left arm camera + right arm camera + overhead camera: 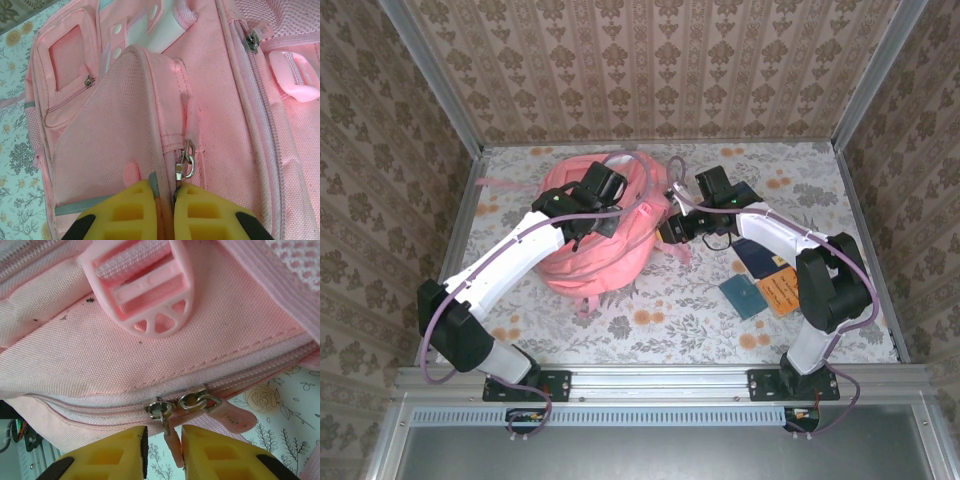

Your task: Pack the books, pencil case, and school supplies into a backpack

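Open surface (660, 320) remains along the near edge in front of the backpack (620, 255) and at the far right corner, whereas the backpack blocks the middle left, the books (742, 297) lie beside my right arm (820, 285), and walls (640, 70) close three sides.

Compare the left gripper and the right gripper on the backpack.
The left gripper is shut on a piped edge of the backpack; the right gripper stands slightly open around a zipper pull. The left reaches the backpack's middle, the right its right-hand edge. Both have yellow fingers.
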Controlling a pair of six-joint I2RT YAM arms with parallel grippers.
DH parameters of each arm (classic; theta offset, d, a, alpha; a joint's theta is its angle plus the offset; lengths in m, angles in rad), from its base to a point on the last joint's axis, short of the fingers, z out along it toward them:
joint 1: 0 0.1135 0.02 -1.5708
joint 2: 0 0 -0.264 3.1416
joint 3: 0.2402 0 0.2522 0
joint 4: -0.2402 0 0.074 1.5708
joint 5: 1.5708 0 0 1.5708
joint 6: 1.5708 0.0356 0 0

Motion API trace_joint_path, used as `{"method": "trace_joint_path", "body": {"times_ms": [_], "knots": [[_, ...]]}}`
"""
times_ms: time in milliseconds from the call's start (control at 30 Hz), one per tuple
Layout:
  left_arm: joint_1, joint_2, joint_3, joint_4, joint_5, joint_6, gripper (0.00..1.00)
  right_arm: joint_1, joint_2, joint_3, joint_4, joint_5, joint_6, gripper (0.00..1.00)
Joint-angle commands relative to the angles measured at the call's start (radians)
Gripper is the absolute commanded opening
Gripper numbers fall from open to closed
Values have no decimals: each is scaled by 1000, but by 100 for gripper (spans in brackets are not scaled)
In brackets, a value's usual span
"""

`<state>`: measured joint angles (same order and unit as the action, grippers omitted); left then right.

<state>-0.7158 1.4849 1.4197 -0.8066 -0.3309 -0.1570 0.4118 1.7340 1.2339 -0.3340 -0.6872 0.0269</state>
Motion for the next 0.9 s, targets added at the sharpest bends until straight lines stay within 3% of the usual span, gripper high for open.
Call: {"method": "trace_joint_path", "body": {"times_ms": [0, 333, 567, 633, 767, 867], "knots": [[9, -54, 11, 94, -15, -24, 0, 10, 16, 32, -23, 16, -25, 19], [7, -33, 20, 122, -9, -49, 0, 50, -81, -68, 18, 80, -33, 0], [-16, 16, 36, 190, 13, -177, 0, 172, -166, -199, 137, 76, -26, 0], [-20, 35, 44, 191, -33, -227, 0, 190, -192, -234, 199, 44, 8, 0], [-17, 65, 32, 248, -6, -290, 0, 202, -240, -314, 365, -11, 105, 0], [-17, 83, 50, 239, 7, -279, 0, 198, -265, -342, 387, 68, 127, 0]]}}
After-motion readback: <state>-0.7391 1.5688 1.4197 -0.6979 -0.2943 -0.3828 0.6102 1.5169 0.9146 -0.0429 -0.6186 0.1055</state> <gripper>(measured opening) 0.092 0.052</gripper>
